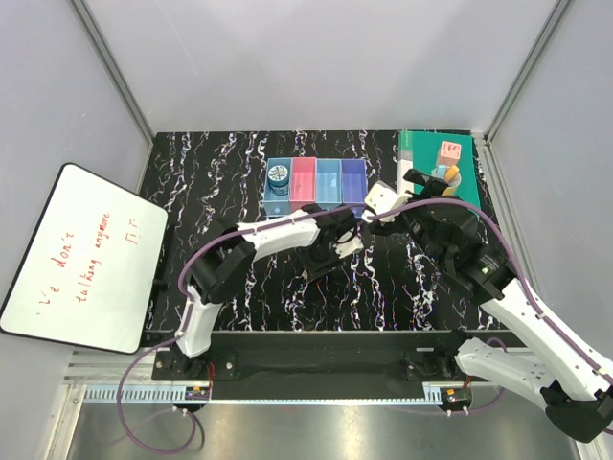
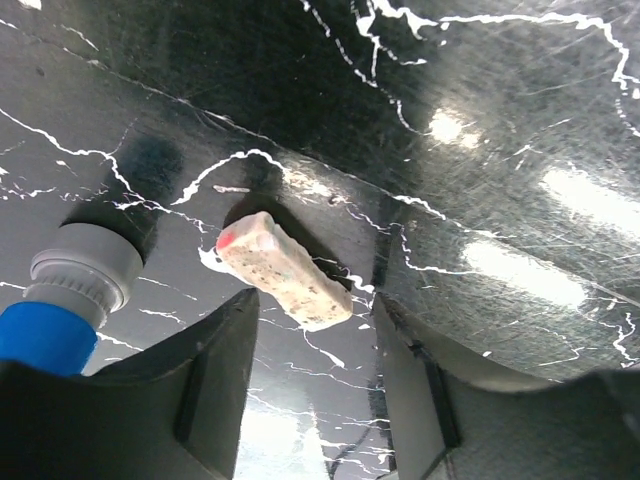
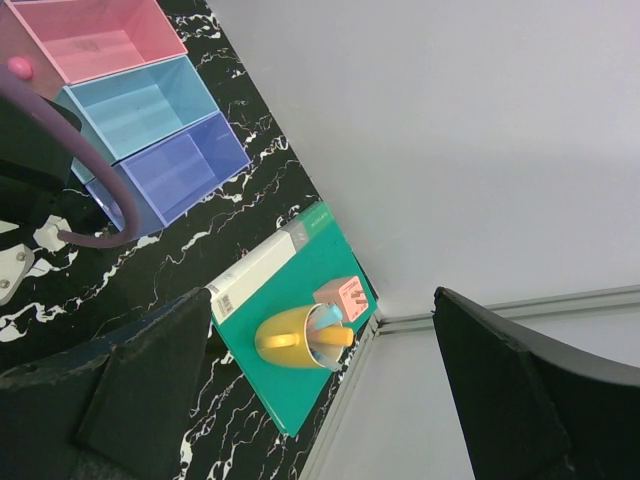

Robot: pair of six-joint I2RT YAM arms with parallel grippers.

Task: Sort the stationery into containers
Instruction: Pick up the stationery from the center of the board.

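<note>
Block (image 2: 285, 272), pale and speckled with a red end, lies flat on the black marbled table (image 2: 300, 80) in front of the bins (image 1: 303, 182), on the arms' side of the row and roughly before its middle. It sits at a slant between the fingers of the left gripper (image 2: 315, 305). The jaws stand apart on either side of it, with a sliver of table showing between each finger and the block, so nothing is pinched. Cylinder (image 2: 70, 300), blue with a grey cap, stands just beside the left finger, also on the near side of the bins. The bins form a row of four: light blue, pink, blue and purple. The leftmost holds a round disc (image 1: 278, 173). The right gripper (image 3: 322, 294) hangs above the table to the right of the bins, jaws spread wide and holding nothing. Further right of the bins lies a green book (image 1: 465, 153), bearing a yellow mug (image 3: 285, 340) and, close beside the mug, a pink cube (image 3: 345, 297). An orange stick (image 3: 340, 337) and a pale blue one poke out of the mug. Well to the left of the bins lies a whiteboard (image 1: 86, 254) with red handwriting.
</note>
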